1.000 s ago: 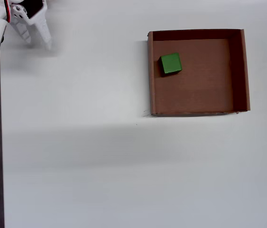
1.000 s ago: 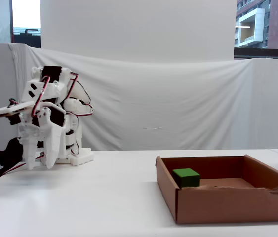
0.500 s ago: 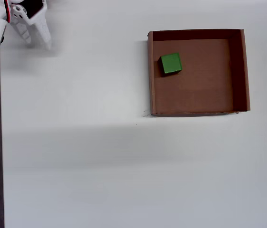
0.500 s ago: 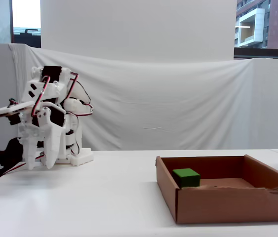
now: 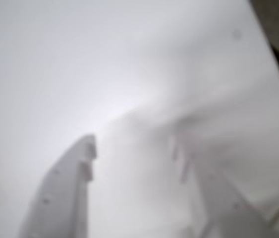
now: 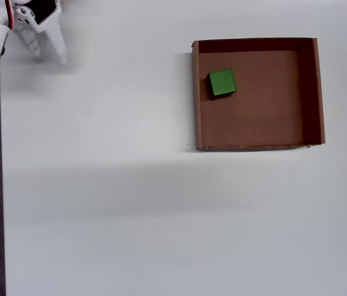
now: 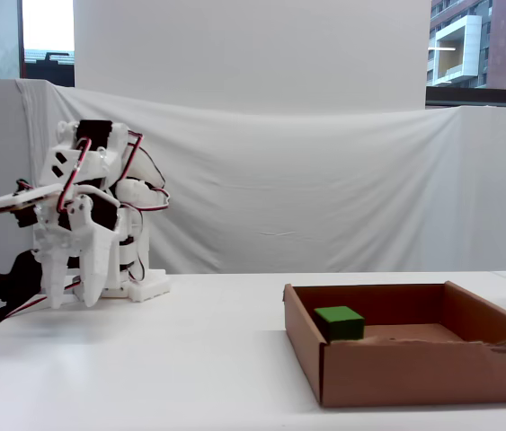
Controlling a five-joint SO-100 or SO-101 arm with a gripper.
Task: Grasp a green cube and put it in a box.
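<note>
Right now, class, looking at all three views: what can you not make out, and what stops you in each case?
- Wrist view: everything is blurred; only the gripper fingers show, empty, over the white table.
- Overhead view: the arm is cut off by the top-left edge.
- Fixed view: the box front wall hides its floor and the base of the green cube.

A wide stretch of bare counter (image 6: 111,203) is left between the arm and the box (image 6: 196,111), whose low walls are the only obstacle.
</note>
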